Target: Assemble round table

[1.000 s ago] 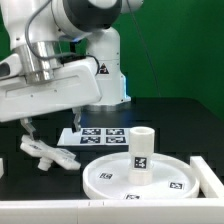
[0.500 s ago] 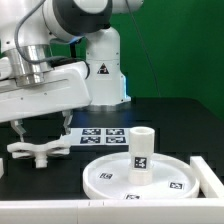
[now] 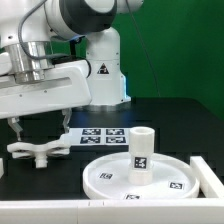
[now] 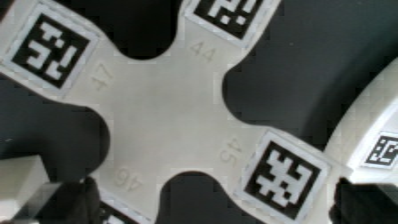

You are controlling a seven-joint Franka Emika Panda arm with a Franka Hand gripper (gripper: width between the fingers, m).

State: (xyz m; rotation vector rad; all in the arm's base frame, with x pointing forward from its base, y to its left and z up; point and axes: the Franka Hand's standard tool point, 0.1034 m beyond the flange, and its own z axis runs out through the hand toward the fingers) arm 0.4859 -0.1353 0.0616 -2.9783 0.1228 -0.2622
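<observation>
The cross-shaped foot (image 3: 35, 152) rests on its stem on the black worktop (image 3: 180, 125) at the exterior view's left, tagged face up. In the wrist view the foot (image 4: 178, 110) fills most of the frame, and its four arms run on the diagonals there. Being a cross, it has no single long axis; in the exterior view both pairs of arms run diagonally. The hand (image 3: 40, 128) hangs directly above the foot, clear of it. Its dark fingers (image 3: 16, 128) point straight down and stand spread wide with nothing between them, so the hand is released and grasps nothing. The relation that governs the coming move is therefore vertical: the foot is below the hand and about centred under it, and judged from the wrist view a straight descent would bring the fingers onto it. The round disc (image 3: 105, 172) rests on the worktop toward the exterior view's right, well apart from the foot. The short post (image 3: 141, 148) stands upright on the disc near its middle, long axis vertical. Whether the post is fastened to the disc cannot be told. The marker board (image 3: 100, 135) lies flat behind the disc, between it and the arm's base.
</observation>
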